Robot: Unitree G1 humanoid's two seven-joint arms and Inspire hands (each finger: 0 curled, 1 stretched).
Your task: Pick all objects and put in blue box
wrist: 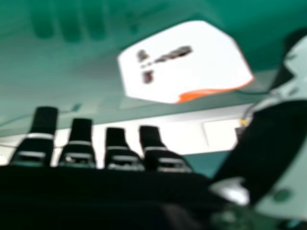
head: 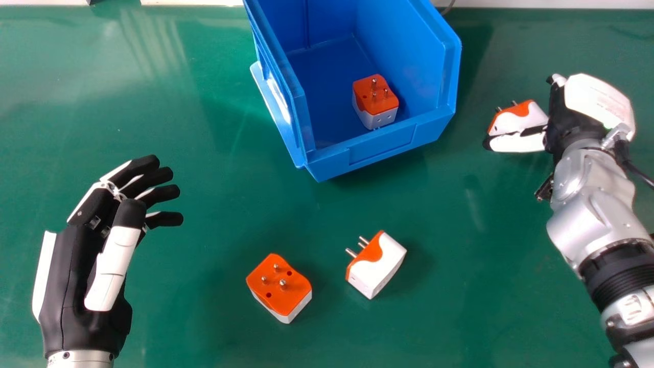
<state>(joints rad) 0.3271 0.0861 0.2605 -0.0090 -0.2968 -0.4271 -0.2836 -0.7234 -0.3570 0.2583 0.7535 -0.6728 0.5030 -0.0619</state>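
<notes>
The right hand (head: 595, 99) is beside the plug adapter (head: 516, 120) on the green table (head: 204, 317), to the right of the blue box (head: 380, 148). In the right hand view its fingers (wrist: 81, 129) are straight and set apart from the thumb (wrist: 268, 139), with nothing clamped between them; whether any part of the hand touches the adapter I cannot tell. The left hand (head: 71, 276), at the left of the head view, has its fingers loosely extended and holds nothing. The adapter looks light for its bulk, stiff and hard-shelled, so it should take a firm squeeze without giving; the smooth white sides could slip if caught near an edge. The best hold is probably across two opposite white sides, fingers on one and thumb on the other, keeping off the metal pins, which could bend or tip it out of the grip. By count there are four adapters and one box: one adapter by the right hand, a second (head: 375, 97) already inside the box with its pins up, and two on the table in front of it, one (head: 278, 286) with pins up and one (head: 386, 260) on its side. Three remain to go in, and the next step is likely closing the right hand on its adapter.
</notes>
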